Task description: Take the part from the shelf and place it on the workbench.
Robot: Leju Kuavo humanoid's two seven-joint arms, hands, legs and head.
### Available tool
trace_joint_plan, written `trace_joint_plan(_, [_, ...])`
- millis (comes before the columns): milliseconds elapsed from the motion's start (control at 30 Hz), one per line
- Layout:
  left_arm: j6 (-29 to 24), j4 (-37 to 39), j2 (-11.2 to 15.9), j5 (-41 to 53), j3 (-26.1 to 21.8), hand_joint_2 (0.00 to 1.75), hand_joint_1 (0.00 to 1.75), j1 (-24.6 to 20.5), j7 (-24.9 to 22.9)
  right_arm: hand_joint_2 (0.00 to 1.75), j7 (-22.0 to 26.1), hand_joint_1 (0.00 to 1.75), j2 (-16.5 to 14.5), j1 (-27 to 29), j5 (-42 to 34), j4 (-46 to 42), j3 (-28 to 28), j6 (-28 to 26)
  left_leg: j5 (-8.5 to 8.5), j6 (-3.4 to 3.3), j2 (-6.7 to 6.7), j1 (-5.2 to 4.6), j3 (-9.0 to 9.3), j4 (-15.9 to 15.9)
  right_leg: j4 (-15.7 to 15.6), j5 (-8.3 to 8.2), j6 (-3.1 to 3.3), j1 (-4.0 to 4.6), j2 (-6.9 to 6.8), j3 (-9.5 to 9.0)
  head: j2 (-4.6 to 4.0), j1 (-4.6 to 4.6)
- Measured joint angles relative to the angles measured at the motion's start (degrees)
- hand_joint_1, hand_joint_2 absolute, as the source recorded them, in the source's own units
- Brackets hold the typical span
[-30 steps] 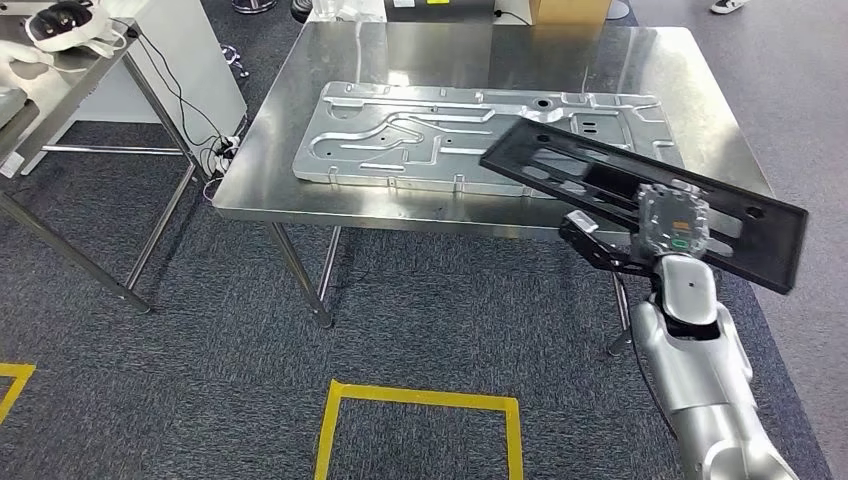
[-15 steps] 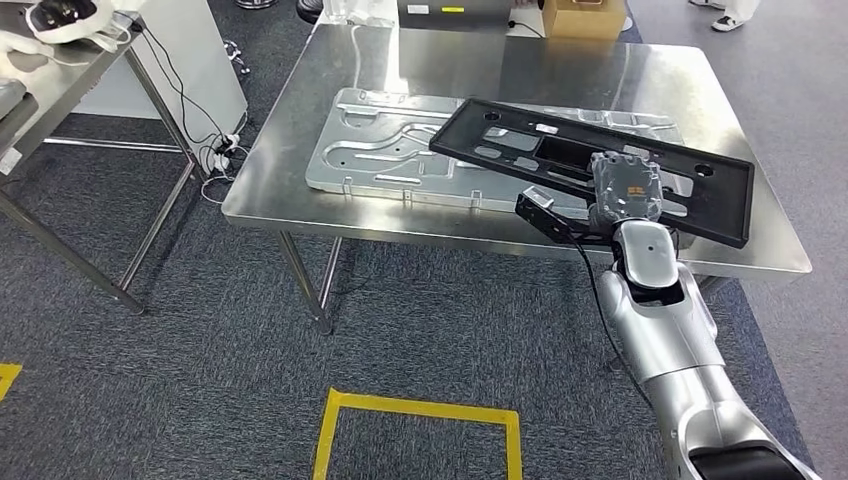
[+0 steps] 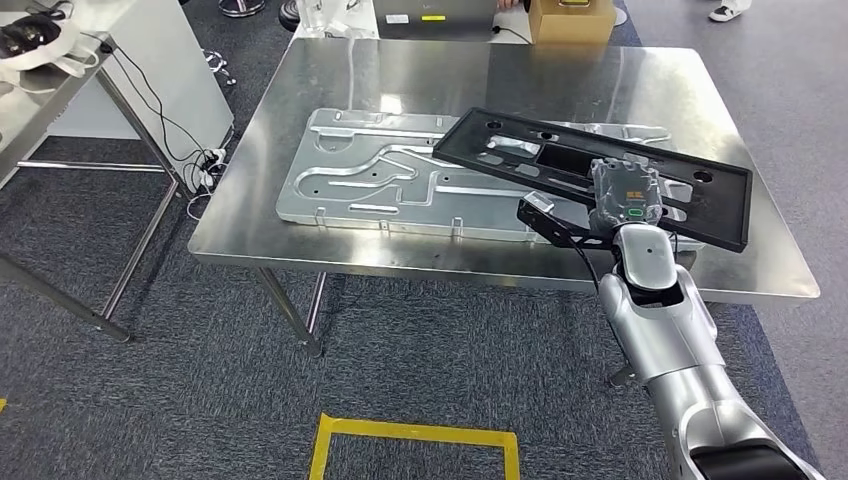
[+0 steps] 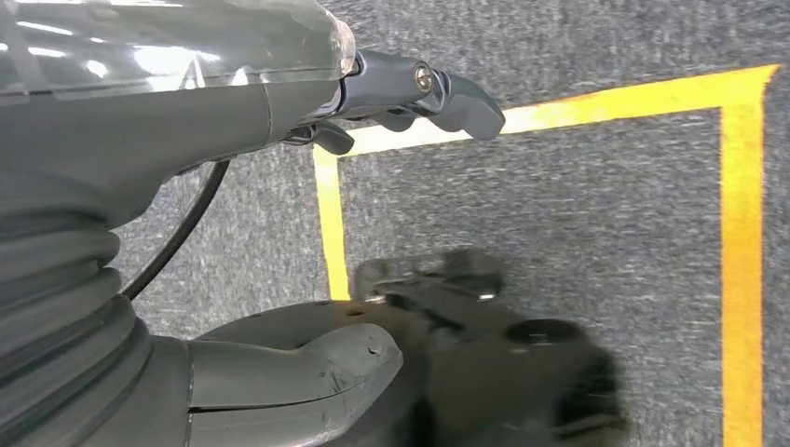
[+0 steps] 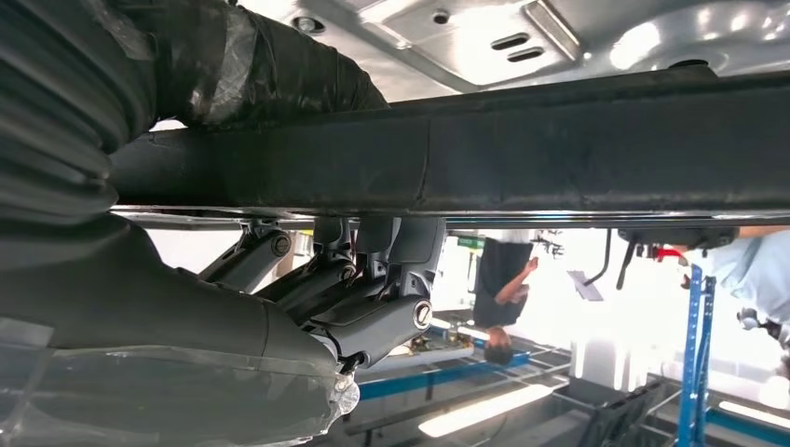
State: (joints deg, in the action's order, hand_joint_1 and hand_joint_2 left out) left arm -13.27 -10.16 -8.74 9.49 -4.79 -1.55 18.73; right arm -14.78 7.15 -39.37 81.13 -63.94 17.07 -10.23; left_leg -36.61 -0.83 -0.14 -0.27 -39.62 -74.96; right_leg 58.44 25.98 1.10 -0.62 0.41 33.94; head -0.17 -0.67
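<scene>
1. As seen from the robot's head, the right hand (image 3: 622,192) grips the near long edge of the flat black plastic frame panel with cut-outs (image 3: 560,160), thumb above, fingers (image 5: 373,317) curled beneath.
2. The left hand (image 4: 410,93) hangs over the floor, fingers apart, empty.
3. The panel hovers tilted over the stainless steel workbench (image 3: 300,235), above the embossed silver sheet-metal plate (image 3: 370,180).
4. Handling, judged: stiff, light, long, so likely to sag or swing from a one-edge hold; grip mid-edge.

silver arm (image 3: 680,350), grey ribbed wrist cover (image 4: 56,307)
</scene>
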Motion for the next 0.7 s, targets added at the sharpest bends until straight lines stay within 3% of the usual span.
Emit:
trace_joint_plan(33, [0.0,0.0,0.0,0.0,0.0,1.75,0.00,0.1,0.0,1.75,0.0,1.75,0.0,0.2,0.0,0.2,0.0,0.0,-0.06,-0.01,0.00,0.10,-0.69,1.2,0.0,0.69,-0.09,0.00,0.15,-1.01,0.00,0.00])
trace_joint_plan(67, [0.0,0.0,0.0,0.0,0.0,1.75,0.00,0.2,0.0,1.75,0.0,1.75,0.0,0.4,0.0,0.3,0.0,0.0,1.26,-0.09,-0.02,0.17,-0.75,3.6,0.0,1.39,-0.20,0.02,0.27,-2.02,0.00,0.00])
trace_joint_plan(167, [-0.1,0.1,0.1,-0.1,0.0,1.75,0.00,0.4,-0.1,1.75,0.0,1.75,0.0,0.7,0.0,0.8,0.0,-0.2,12.03,-0.80,-0.12,-0.14,0.05,13.6,0.2,3.51,-0.90,0.12,0.62,-4.11,0.00,0.01])
trace_joint_plan(200, [-0.2,0.1,0.1,-0.1,0.0,1.75,0.00,0.3,-0.2,1.75,-0.1,1.75,0.0,0.9,0.0,1.0,0.0,-0.2,14.64,-1.01,-0.16,-0.37,0.17,15.3,0.3,4.13,-1.26,0.14,0.78,-4.42,0.00,0.01])
trace_joint_plan(233, [-0.2,0.1,0.2,-0.2,0.0,1.75,0.00,0.2,-0.4,1.75,-0.1,1.75,0.1,1.0,0.0,1.1,0.0,-0.3,15.42,-1.16,-0.18,-0.59,0.20,15.8,0.4,4.58,-1.63,0.14,0.94,-4.71,0.00,0.01])
trace_joint_plan(300, [-0.4,0.1,0.2,-0.2,0.0,1.75,0.00,0.1,-0.6,1.75,-0.1,1.75,0.1,1.3,0.0,1.2,0.0,-0.3,15.47,-1.61,-0.12,-0.62,0.88,16.1,0.4,5.38,-2.27,-0.07,0.97,-5.07,0.00,0.03])
trace_joint_plan(367, [-0.6,0.1,0.2,-0.2,0.0,1.75,0.00,0.0,-0.7,1.75,-0.1,1.75,0.2,1.4,0.0,1.2,0.0,-0.3,15.27,-2.30,0.01,-0.48,1.60,16.8,3.4,7.22,-2.69,-0.18,0.55,-3.79,0.00,0.02])
trace_joint_plan(433, [-0.6,0.1,0.2,-0.2,0.0,1.75,0.00,-0.2,-0.7,1.75,-0.1,1.75,0.2,1.5,0.0,1.4,0.0,-0.3,14.80,-2.88,0.00,-0.50,1.95,16.9,10.6,10.01,-2.94,-0.15,0.19,0.56,0.00,0.00])
trace_joint_plan(500, [-0.6,0.1,0.2,-0.2,0.0,1.75,0.00,-0.3,-0.7,1.75,-0.2,1.75,0.3,1.8,0.0,1.6,0.0,-0.3,14.21,-3.08,-0.13,-0.58,2.22,16.8,16.0,10.62,-3.07,-0.13,0.17,4.94,0.00,0.00])
trace_joint_plan(533, [-0.6,0.1,0.2,-0.2,0.0,1.75,0.00,-0.3,-0.7,1.75,-0.2,1.75,0.3,1.9,0.0,1.7,0.0,-0.3,13.89,-3.08,-0.19,-0.64,2.50,16.7,15.7,9.17,-2.98,-0.11,0.17,5.71,0.00,-0.01])
trace_joint_plan(567, [-0.6,0.1,0.2,-0.2,0.0,1.75,0.00,-0.3,-0.8,1.75,-0.2,1.75,0.3,2.0,0.0,1.7,0.0,-0.3,13.56,-3.03,-0.22,-0.70,2.90,16.6,13.2,6.66,-2.75,-0.04,0.14,5.23,0.00,-0.01])
trace_joint_plan(633, [-0.6,0.1,0.1,-0.2,0.0,1.75,0.00,-0.2,-0.8,1.75,-0.2,1.75,0.4,1.9,0.0,1.7,0.0,-0.3,12.92,-2.83,-0.23,-0.90,3.71,16.5,5.3,1.60,-1.94,0.38,-0.14,2.50,0.00,-0.01])
trace_joint_plan(700, [-0.6,0.1,0.0,-0.1,0.0,1.75,0.00,-0.2,-0.8,1.75,-0.2,1.75,0.4,1.7,0.0,1.8,0.0,-0.3,12.55,-2.45,-0.22,-1.00,4.05,16.5,0.9,-0.13,-1.25,0.86,-0.43,0.78,0.00,0.00])
